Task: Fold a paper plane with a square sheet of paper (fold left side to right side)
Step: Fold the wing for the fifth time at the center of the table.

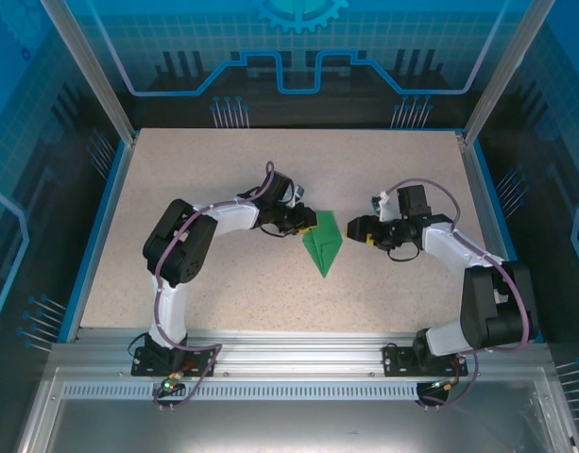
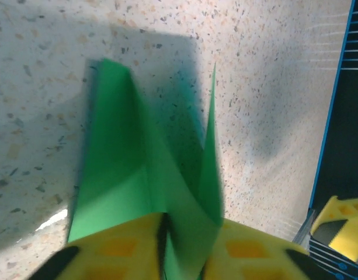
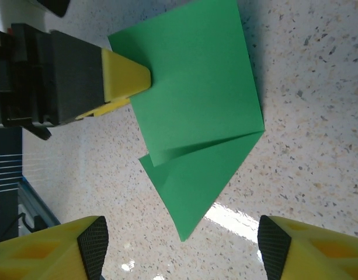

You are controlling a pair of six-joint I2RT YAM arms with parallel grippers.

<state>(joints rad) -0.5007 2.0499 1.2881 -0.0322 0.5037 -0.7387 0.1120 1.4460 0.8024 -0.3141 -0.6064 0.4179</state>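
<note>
The bright-green sheet of paper lies mid-table, creased into a pointed shape with its tip toward the near edge. My left gripper is closing on the paper's left side. In the left wrist view a raised flap of the paper runs down between the yellow fingers of the left gripper. My right gripper hovers just right of the paper, open and holding nothing. In the right wrist view the paper lies beyond the right gripper, whose pads stand wide apart. The left gripper's yellow fingertips are closing around the left edge.
The speckled beige table has a blue rim on its sides. Aluminium posts and blue panel walls enclose the back and sides. A metal rail with the arm bases runs along the near edge.
</note>
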